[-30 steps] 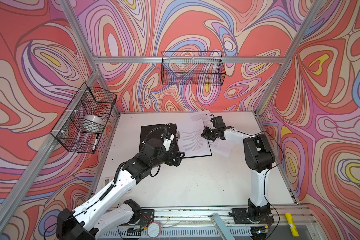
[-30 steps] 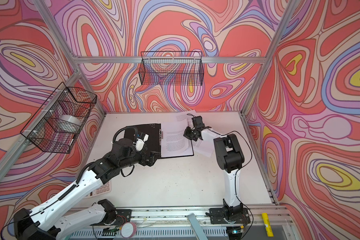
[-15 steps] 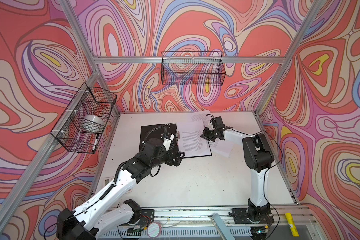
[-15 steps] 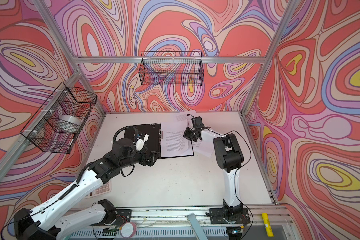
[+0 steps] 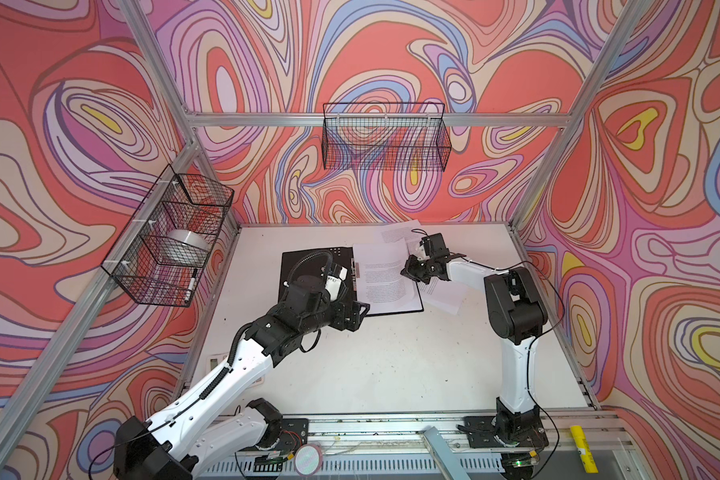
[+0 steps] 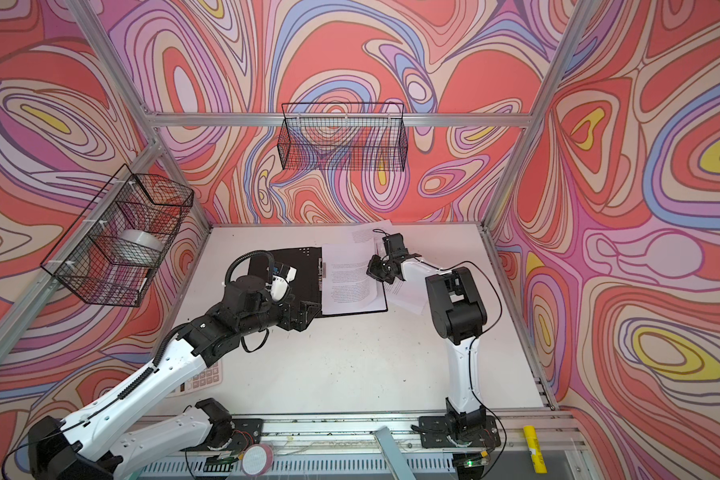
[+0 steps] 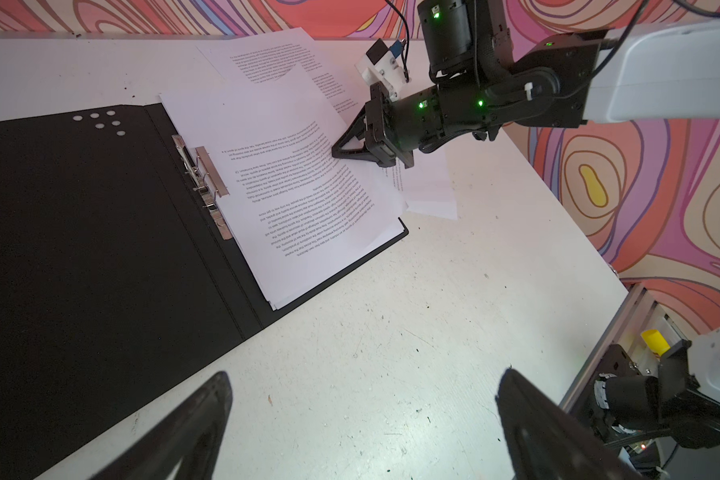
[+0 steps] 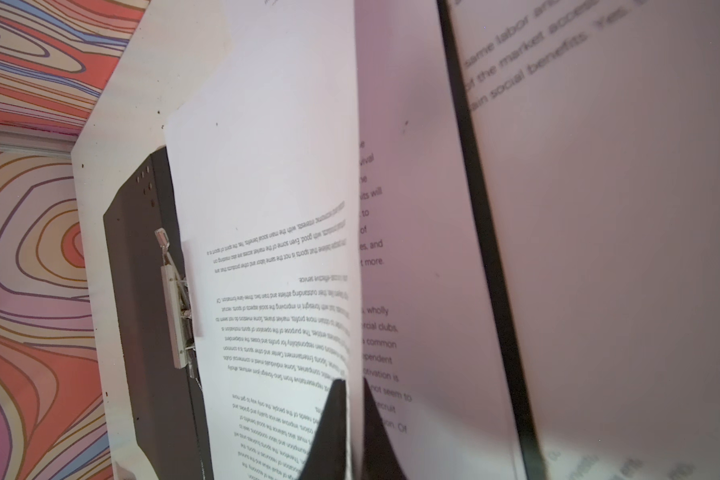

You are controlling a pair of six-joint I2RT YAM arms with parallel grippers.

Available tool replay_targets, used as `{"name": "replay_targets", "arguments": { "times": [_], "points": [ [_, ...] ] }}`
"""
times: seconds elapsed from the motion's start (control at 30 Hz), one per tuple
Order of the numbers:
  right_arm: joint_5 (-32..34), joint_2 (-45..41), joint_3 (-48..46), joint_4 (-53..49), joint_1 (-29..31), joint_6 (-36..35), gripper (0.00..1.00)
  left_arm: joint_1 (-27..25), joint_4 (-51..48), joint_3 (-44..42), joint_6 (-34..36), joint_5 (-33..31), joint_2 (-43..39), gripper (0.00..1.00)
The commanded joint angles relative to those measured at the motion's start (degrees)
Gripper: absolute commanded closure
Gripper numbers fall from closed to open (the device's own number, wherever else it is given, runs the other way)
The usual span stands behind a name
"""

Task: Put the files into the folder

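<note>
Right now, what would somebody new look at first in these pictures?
Probably the swirly pink and red walls all around the white table. Then the open black folder at the back of the table, with printed sheets on its right half. The right gripper pinches the top sheet's edge, while the left gripper hangs open nearby.

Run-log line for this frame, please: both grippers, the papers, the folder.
left gripper open over table | right gripper pinching top sheet | folder open, black inside up | loose sheets beside folder
</note>
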Motion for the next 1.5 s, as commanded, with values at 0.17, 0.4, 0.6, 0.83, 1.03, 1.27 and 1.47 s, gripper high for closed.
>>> {"name": "replay_targets", "arguments": {
  "times": [0.17, 0.4, 0.6, 0.83, 1.03, 1.27, 1.47],
  "points": [
    [1.3, 1.6, 1.9, -1.5, 0.4, -0.9, 0.67, 0.5, 1.2, -0.2, -0.3, 0.7, 0.5, 0.00],
    [3.6, 2.9, 4.9, -5.4, 0.4, -2.0, 0.60, 0.7, 1.3, -0.2, -0.4, 0.8, 0.6, 0.00],
    [6.5, 4.2, 7.4, -9.3, 0.4, -2.4, 0.56, 0.9, 1.4, -0.2, -0.6, 1.0, 0.6, 0.00],
    [8.5, 4.2, 8.6, -11.2, 0.4, -3.4, 0.50, 1.1, 1.5, -0.1, -0.8, 1.5, 0.7, 0.00],
    [10.9, 2.6, 8.8, -12.3, 0.4, -5.0, 0.26, 1.5, -0.4, 1.0, -1.7, 0.5, 1.5, 0.00],
    [12.7, -4.1, 6.4, -12.2, 0.4, -6.1, 0.15, 1.8, -6.6, 4.9, -2.6, -4.7, 4.9, 0.00],
    [13.1, -15.9, -2.2, -11.1, 0.4, -5.7, 0.10, 1.8, -13.8, 10.7, -4.5, -10.8, 11.2, 0.00]
  ]
}}
